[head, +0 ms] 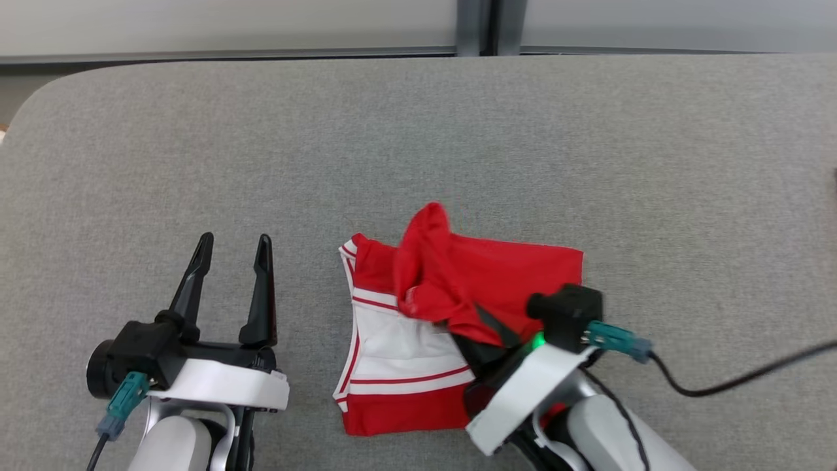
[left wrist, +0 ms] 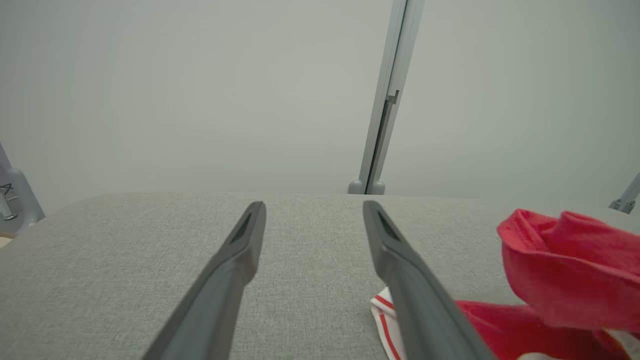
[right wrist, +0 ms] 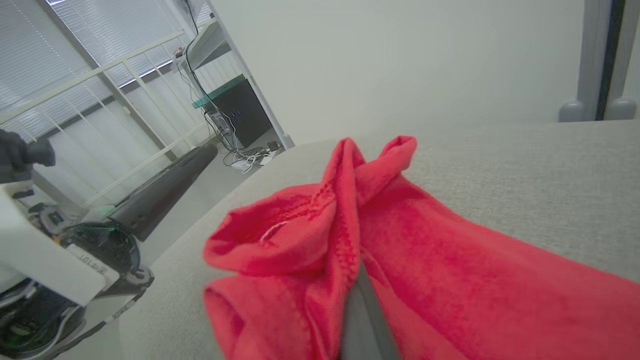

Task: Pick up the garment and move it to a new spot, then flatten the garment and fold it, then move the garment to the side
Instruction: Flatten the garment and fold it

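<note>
The red-and-white garment (head: 409, 353) lies on the grey counter (head: 458, 131) at the lower centre of the head view. The right end effector (head: 489, 327), at lower right, is pinched narrow on a bunched red fold of it. The left end effector (head: 234, 243), at lower left, stands wide, holding nothing, apart from the garment.
</note>
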Available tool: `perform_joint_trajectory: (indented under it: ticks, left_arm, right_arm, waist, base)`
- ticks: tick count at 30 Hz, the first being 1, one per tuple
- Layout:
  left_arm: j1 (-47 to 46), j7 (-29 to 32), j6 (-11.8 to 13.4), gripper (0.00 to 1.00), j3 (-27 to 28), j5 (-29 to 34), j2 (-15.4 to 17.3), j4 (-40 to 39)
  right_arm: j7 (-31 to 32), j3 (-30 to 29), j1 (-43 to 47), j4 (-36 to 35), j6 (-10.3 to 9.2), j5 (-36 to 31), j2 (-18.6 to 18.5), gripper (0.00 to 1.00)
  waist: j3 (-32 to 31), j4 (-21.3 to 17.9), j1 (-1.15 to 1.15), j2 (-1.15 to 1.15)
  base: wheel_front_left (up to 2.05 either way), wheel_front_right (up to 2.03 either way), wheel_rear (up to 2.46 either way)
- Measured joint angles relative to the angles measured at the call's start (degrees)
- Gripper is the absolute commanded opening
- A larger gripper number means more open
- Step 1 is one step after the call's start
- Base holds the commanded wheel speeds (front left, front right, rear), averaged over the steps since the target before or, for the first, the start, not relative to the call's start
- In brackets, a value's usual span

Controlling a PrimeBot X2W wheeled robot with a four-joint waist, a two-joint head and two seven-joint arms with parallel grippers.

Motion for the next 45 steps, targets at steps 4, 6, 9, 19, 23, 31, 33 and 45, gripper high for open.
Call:
perform_joint_trajectory:
  ticks: [4, 6, 9, 19, 23, 31, 33, 45]
  left_arm:
    - [-1.4, 0.0, -0.4, 1.00, -0.8, 0.0, -0.9, 0.8]
    - [-1.7, -0.2, -0.5, 1.00, -1.0, 0.0, -1.1, 1.2]
    - [-2.3, -0.3, -0.6, 1.00, -1.0, 0.1, -1.3, 1.8]
    - [-2.8, -0.5, -1.0, 1.00, 0.0, 0.6, -1.1, 2.9]
    - [-2.8, -0.6, -1.0, 1.00, 0.6, 1.0, -0.8, 3.1]
    - [-1.8, -0.6, -0.7, 1.00, 2.2, 2.0, 0.6, 2.4]
    - [-0.9, -0.6, -0.6, 1.00, 2.7, 2.0, 0.8, 2.3]
    - [3.5, -0.6, 0.0, 1.00, 3.1, 2.5, 1.8, 0.8]
  right_arm:
    - [-2.4, 5.8, -3.5, 6.9, 0.00, 2.7, 1.0, 0.00]
    - [-3.4, 8.6, -4.7, 10.0, 0.00, 3.8, 1.2, 0.18]
    - [-6.0, 11.3, -6.5, 13.4, 0.00, 5.2, 1.4, 1.00]
    - [-14.4, 16.2, -12.7, 9.8, 0.01, 5.1, -0.1, 1.00]
    - [-15.4, 9.6, -12.1, 6.1, 0.00, 3.2, -3.1, 1.00]
    - [-15.5, -12.4, -2.0, 0.8, 0.00, -4.1, -8.5, 1.00]
    - [-15.5, -17.3, 1.1, 0.0, 0.00, -5.9, -9.6, 1.00]
    - [-10.6, -28.7, 13.7, -7.0, 0.00, -11.3, -9.7, 1.00]
  waist:
    - [0.9, 1.4, 0.00, 0.00]
    - [1.3, 2.0, 0.00, 0.00]
    - [1.9, 2.6, 0.00, 0.00]
    - [2.3, 1.2, 0.00, 0.00]
    - [1.5, 0.4, 0.00, 0.00]
    - [-0.5, -1.8, 0.00, 0.00]
    - [-1.1, -2.4, 0.00, 0.00]
    - [-4.5, -4.7, 0.00, 0.00]
  base:
    - [0.00, 0.00, 0.00]
    - [0.00, 0.00, 0.00]
    - [0.00, 0.00, 0.00]
    - [0.00, 0.00, 0.00]
    - [0.00, 0.00, 0.00]
    - [0.00, 0.00, 0.00]
    - [0.00, 0.00, 0.00]
    - [0.00, 0.00, 0.00]
